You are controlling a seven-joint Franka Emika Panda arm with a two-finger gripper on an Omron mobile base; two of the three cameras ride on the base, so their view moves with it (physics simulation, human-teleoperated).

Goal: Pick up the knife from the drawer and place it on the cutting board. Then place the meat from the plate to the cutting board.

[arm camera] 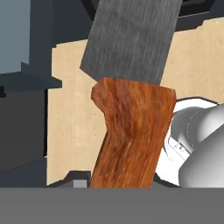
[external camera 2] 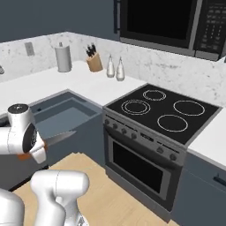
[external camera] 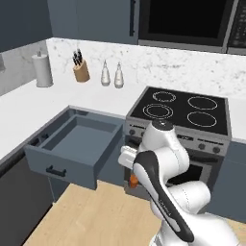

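The gripper (external camera 2: 36,148) is closed on the knife (arm camera: 131,109), gripping it by the orange handle. In the hand view the handle rises from between the fingertips at the bottom edge and the grey blade runs on toward the top of that view. In the right base view the blade juts out level from the hand, pointing toward the stove (external camera 2: 163,119), with a patch of orange showing just under the hand. In the left base view a small part of the orange handle shows beside the arm's dark link, low in front of the stove.

The knife is held clear of the drawer (external camera: 72,144), above the pale wooden floor (external camera: 96,211). The drawer stands pulled out from the cabinet run, its black bar handle (external camera: 56,171) facing the robot.

On the white worktop (external camera: 29,105), against the back wall, stand a paper towel roll (external camera: 43,69), a tan knife block (external camera: 81,71) with black-handled knives, and two pale bottles (external camera: 111,75) side by side. A dark microwave (external camera 2: 167,22) hangs above the stove.
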